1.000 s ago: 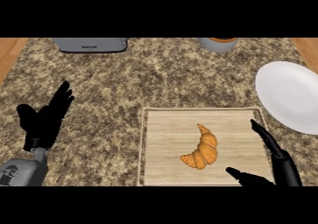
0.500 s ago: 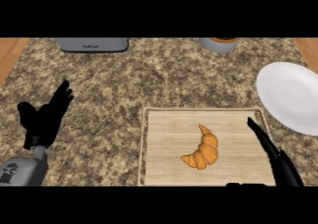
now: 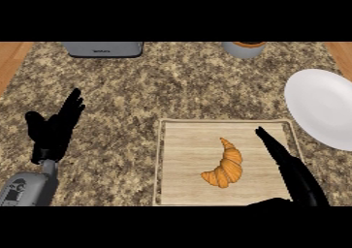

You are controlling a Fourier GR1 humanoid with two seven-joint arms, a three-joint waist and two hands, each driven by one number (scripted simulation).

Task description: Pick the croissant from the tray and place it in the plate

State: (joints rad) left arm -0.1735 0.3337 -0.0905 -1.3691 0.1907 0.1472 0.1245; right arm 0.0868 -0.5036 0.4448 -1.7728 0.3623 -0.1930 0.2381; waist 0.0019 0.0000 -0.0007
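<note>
From the head view, my right hand point(image 3: 289, 164) has slid further in over the tray point(image 3: 180, 145) since a second ago, and its thumb now sits lower, almost out at the bottom edge; the fingers are straight and spread wide from the thumb, holding nothing. The croissant point(image 3: 225, 167) lies untouched on the tray, just left of those fingers, so I judge the reach nearly done and the closing grasp next. My left hand point(image 3: 55, 128) rests open over the bench point(image 3: 193, 87), well apart. The plate point(image 3: 328, 109) waits right of the tray. A grey appliance point(image 3: 103, 48) and a cup point(image 3: 244, 48) stand far back; nothing blocks the path.
</note>
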